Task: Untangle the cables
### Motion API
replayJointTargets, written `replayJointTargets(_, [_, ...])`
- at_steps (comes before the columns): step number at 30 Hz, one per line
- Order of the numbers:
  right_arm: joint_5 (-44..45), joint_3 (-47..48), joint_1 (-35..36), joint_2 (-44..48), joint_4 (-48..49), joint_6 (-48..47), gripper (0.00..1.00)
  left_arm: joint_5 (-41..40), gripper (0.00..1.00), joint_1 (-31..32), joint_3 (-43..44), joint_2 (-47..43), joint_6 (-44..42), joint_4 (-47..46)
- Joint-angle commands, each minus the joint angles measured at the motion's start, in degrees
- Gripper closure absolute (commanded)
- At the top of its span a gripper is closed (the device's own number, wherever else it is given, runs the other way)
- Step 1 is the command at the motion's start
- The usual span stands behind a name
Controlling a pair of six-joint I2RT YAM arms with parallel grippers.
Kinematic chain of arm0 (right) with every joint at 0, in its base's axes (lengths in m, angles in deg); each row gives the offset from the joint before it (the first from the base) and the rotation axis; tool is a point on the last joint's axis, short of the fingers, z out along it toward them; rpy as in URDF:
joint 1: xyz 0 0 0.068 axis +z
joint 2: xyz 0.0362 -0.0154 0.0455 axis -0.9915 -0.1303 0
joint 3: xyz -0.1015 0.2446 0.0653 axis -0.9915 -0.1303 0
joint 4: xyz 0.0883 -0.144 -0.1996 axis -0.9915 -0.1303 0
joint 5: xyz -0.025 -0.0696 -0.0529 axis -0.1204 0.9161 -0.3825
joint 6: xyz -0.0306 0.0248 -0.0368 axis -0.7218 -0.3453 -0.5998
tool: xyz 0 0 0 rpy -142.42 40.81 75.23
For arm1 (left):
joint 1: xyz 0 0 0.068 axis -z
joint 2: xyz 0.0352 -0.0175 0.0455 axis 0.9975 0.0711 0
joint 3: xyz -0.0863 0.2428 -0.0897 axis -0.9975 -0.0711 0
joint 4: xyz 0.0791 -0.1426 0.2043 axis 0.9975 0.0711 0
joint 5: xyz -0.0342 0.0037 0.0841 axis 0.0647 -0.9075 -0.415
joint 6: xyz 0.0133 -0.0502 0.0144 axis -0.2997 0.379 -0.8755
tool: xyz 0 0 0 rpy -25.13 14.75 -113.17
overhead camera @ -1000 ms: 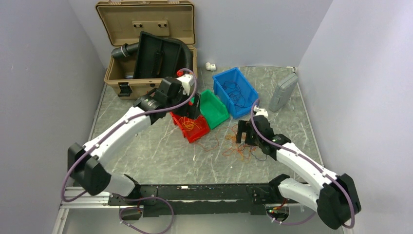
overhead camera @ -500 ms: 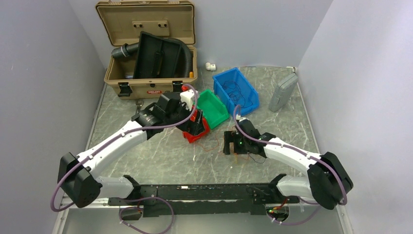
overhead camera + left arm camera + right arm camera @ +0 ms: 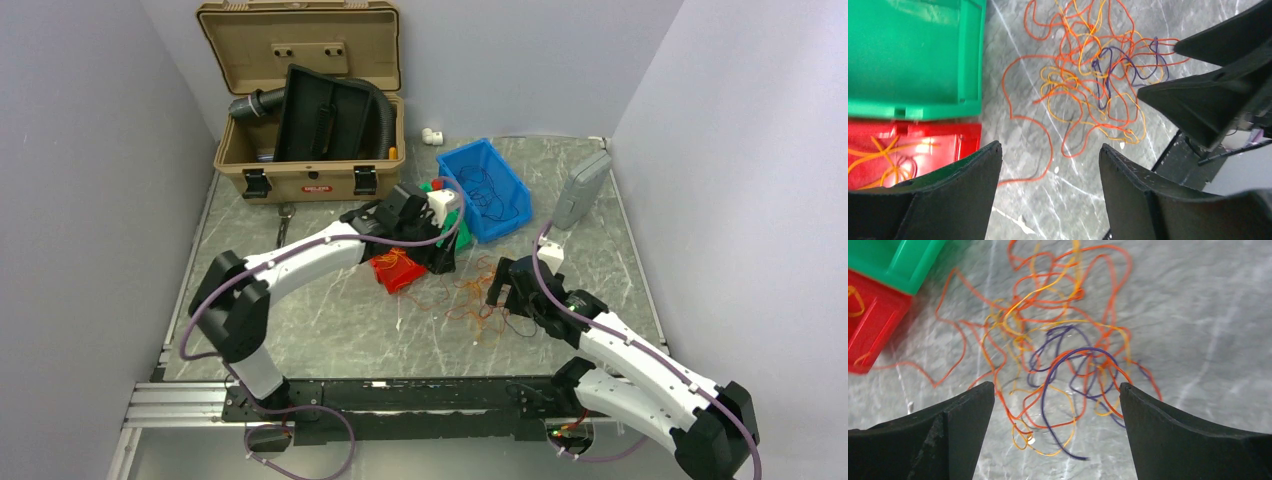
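Note:
A loose tangle of thin orange, red and purple cables (image 3: 480, 300) lies on the grey marbled table between the two arms. It also shows in the left wrist view (image 3: 1093, 75) and the right wrist view (image 3: 1063, 355). My left gripper (image 3: 443, 262) is open and empty, hovering by the red bin, with the tangle ahead of its fingers (image 3: 1050, 150). My right gripper (image 3: 500, 292) is open and empty just above the tangle's right side (image 3: 1057, 390). More orange cables lie in the red bin (image 3: 398, 270) and dark ones in the blue bin (image 3: 490, 190).
A green bin (image 3: 452, 225) stands between the red and blue bins, partly hidden by my left wrist. A tan case (image 3: 300, 100) with a black corrugated hose stands at the back left. A grey box (image 3: 580, 188) leans at the right wall. A small white fitting (image 3: 432, 135) lies at the back.
My left arm has swung right, from over the red bin to its right edge near the tangle. My right gripper is still just above the tangle. Both stay open.

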Motion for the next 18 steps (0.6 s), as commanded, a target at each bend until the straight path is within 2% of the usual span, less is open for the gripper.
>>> replayJointTargets(1, [10.62,3.86,-1.1,3.22,-8.84,4.53,0.03,0.9,0.26,2.25,7.57,5.22,-5.79,-2.11])
replayJointTargets(10, [10.73,4.45,-1.76,10.52,-9.02,4.04,0.03,2.92,0.27,3.87,18.13,18.43,-19.88,2.01])
replayJointTargets(18, [9.71,4.7,-1.95,12.16,-9.04,3.09,0.03,2.97,0.25,4.09,25.42,27.02,-23.64,6.37])
